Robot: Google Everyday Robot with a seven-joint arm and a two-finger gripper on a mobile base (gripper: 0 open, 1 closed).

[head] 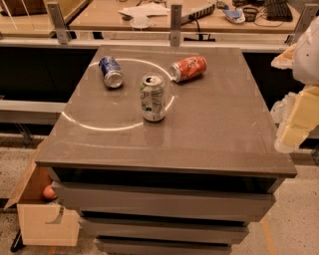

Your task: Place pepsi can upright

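The pepsi can, dark blue with a silver top, lies on its side at the back left of the grey table top, its silver end facing the front. My gripper hangs off the table's right edge, pale and partly cut off by the picture's edge, far from the pepsi can and holding nothing that I can see.
A white-and-green can stands upright near the table's middle. An orange-red can lies on its side at the back. An open cardboard box sits on the floor at the lower left. Desks with papers stand behind a rail.
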